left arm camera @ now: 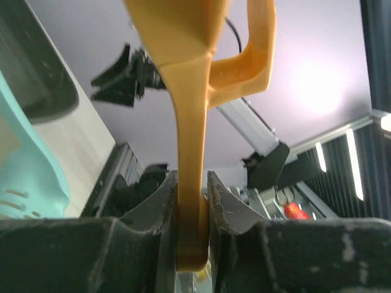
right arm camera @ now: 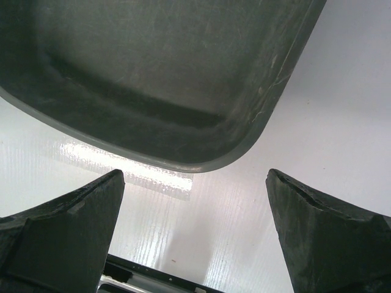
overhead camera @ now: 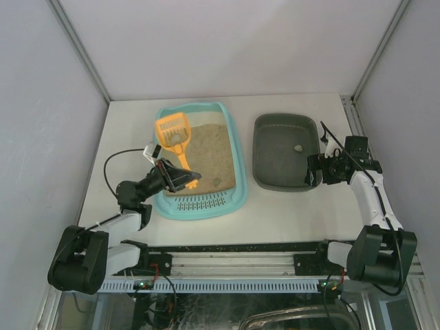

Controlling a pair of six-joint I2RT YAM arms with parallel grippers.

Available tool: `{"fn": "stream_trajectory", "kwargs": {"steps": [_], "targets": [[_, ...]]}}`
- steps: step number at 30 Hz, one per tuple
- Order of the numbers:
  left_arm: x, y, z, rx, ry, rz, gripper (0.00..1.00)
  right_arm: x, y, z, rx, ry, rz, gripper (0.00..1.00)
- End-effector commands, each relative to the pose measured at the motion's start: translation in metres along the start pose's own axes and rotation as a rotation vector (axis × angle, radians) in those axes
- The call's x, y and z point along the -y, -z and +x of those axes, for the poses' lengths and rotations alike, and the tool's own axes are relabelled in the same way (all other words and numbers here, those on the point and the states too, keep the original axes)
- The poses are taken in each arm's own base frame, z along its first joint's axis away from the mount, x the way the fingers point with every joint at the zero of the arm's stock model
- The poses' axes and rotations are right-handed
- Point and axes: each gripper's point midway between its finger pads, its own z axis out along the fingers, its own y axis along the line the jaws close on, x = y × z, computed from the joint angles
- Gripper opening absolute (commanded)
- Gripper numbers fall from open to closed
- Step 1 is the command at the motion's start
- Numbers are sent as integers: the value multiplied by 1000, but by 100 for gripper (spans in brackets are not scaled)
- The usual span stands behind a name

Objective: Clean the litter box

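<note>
Left pincer (overhead camera: 179,180) is pressed together on the handle of the orange scoop (overhead camera: 172,130). In my left wrist view the two fingers (left arm camera: 160,204) grip the handle from either side, flat against it, and its end sits just below them. The scoop head points away from me and lies over the far left part of the litter box (overhead camera: 235,155). From above I cannot tell whether it touches the sand (overhead camera: 208,152).

Position of the litter box: left half of the worktop (overhead camera: 289,213), long side running away from me. Its slotted grate (overhead camera: 199,203) is at the near end (the end closest to my left arm). Tan sand fills the rest of it. One small lump (overhead camera: 216,182) rests on the sand near the grate.

Right pincer (overhead camera: 315,170) is spread wide and holds nothing. It hangs at the near right corner of the grey tray (overhead camera: 260,155), which stands just beside the litter box on its right, with a narrow gap between them. In my right wrist view both fingers (right arm camera: 67,235) stand well apart, with the tray's rounded corner and bare white worktop between them. One small pellet (overhead camera: 298,147) lies inside the grey tray.
</note>
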Motion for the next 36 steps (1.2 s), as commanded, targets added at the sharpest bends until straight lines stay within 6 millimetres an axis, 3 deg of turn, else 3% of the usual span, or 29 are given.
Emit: {"fn": "stream_trajectory", "kwargs": {"steps": [1, 4, 9, 14, 19, 20, 24, 29, 36], "targets": [[17, -15, 26, -132, -51, 72, 0, 3, 5, -10, 40, 23, 15, 100], [19, -11, 18, -86, -46, 79, 0, 2, 5, -9, 37, 24, 10, 100], [-8, -24, 33, -172, -44, -40, 0, 2, 5, -10, 41, 29, 14, 100], [-23, -26, 31, -180, -52, -138, 0, 4, 9, -11, 52, 27, 26, 100], [-49, -22, 23, -242, -279, -553, 0, 8, 10, -12, 56, 32, 48, 100], [-36, -29, 21, -274, -355, -547, 0, 8, 10, -12, 55, 31, 48, 100], [-12, -54, 27, -346, -342, -467, 0, 9, 11, -12, 58, 29, 47, 100], [-6, -79, 40, -414, -337, -409, 0, 13, 12, -12, 62, 20, 63, 100], [-20, -130, 66, -530, -270, -372, 0, 25, 24, -13, 102, -25, 86, 100]]}}
